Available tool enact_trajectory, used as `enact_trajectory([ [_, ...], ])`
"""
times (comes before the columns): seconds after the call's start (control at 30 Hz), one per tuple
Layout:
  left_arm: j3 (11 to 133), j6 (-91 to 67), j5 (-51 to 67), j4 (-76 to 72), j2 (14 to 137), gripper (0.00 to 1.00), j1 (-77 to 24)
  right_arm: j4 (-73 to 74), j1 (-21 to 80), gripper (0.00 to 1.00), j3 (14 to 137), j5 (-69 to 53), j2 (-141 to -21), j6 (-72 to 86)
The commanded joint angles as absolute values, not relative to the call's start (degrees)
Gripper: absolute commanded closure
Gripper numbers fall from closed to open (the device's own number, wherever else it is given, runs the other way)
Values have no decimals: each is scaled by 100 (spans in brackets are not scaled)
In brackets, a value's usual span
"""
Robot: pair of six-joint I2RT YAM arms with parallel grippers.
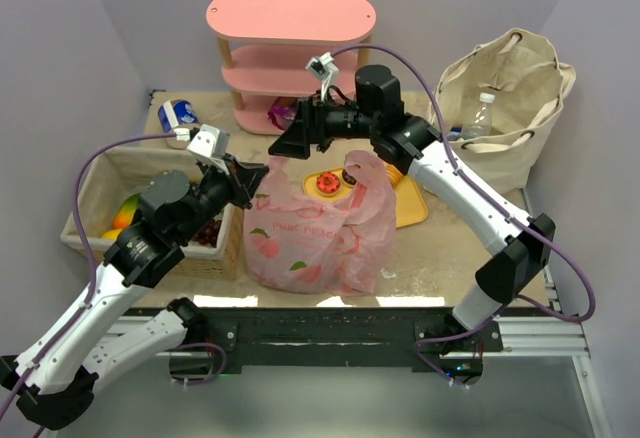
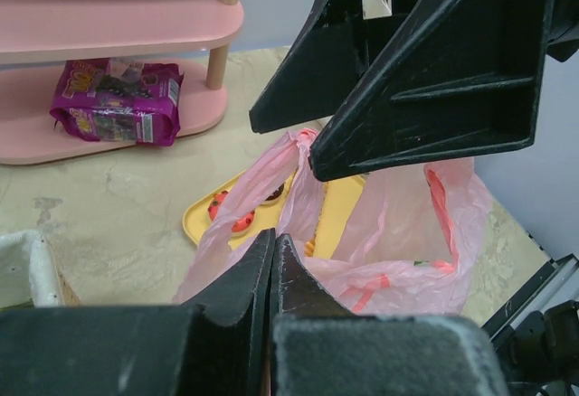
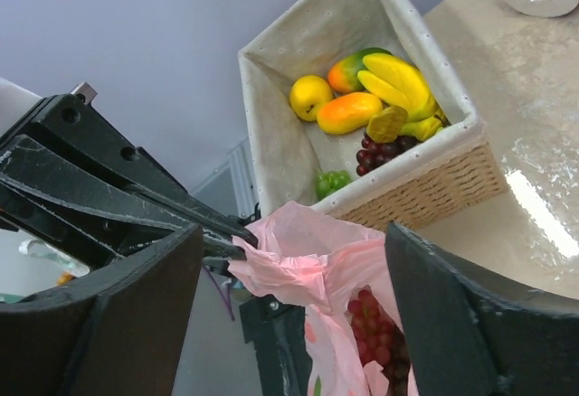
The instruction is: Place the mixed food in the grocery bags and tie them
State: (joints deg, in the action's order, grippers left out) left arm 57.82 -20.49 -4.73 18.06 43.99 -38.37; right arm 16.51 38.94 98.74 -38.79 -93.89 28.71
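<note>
We note the pink bag (image 1: 310, 233) upright on the counter (image 1: 440, 248), just beside the basket (image 3: 425, 188). Left jaws are clamped on its bunched handle; right jaws stand wide apart around it. We'd close the right on the same handle, left letting go, before knotting.

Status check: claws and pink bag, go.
Left claw shut on pink bag handle. Right claw open, straddling same handle. Bag upright, not yet tied. Woven basket close beside it, left-arm side; yellow tray behind.
</note>
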Motion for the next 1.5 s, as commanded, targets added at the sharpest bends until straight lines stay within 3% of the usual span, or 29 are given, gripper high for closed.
enact_trajectory([
  [0.0, 5757, -2127, -571, 1477, 4377, 100, -3815, 1047, 3911, 21, 9581, -4078, -9176, 3233],
  [0.13, 5731, -2145, -624, 1424, 4351, 100, -3823, 853, 3911, 30, 9378, -4043, -9176, 3392],
  [0.23, 5704, -2162, -633, 1362, 4368, 100, -3823, 677, 3911, 44, 9317, -4043, -9158, 3489],
  [0.27, 5695, -2153, -589, 1354, 4377, 100, -3823, 625, 3902, 56, 9316, -4017, -9150, 3507],
  [0.4, 5686, -2162, -449, 1362, 4386, 97, -3814, 589, 3902, 85, 9360, -3902, -9088, 3507],
  [0.47, 5721, -2127, -396, 1406, 4394, 74, -3815, 719, 3911, 99, 9474, -3894, -9097, 3454],
  [0.5, 5783, -2110, -396, 1441, 4395, 42, -3823, 790, 3902, 100, 9527, -3885, -9105, 3350],
  [0.57, 5879, -1987, -378, 1564, 4394, 10, -3814, 1045, 3885, 100, 9694, -3867, -9132, 3191],
  [0.63, 6073, -1794, -387, 1756, 4447, 1, -3815, 1282, 3832, 100, 9843, -3911, -9132, 3112],
  [0.8, 6328, -1389, 454, 1741, 4815, 0, -3420, 1669, 3648, 100, 10098, -4130, -9053, 2866],
  [0.93, 6363, -1634, 2613, 856, 5351, 0, -2620, 2038, 3507, 100, 10195, -4368, -9035, 2725],
  [1.03, 6539, -1609, 3389, 537, 5738, 0, -2523, 2048, 3428, 100, 10143, -4587, -8991, 2760],
  [1.3, 6504, -1670, 4640, 88, 6310, 2, -2329, 2065, 3331, 100, 10195, -5114, -9053, 2821],
  [1.47, 5952, -2371, 5193, -1272, 6398, 8, -2145, 2153, 3305, 100, 10283, -5308, -9167, 2856],
])
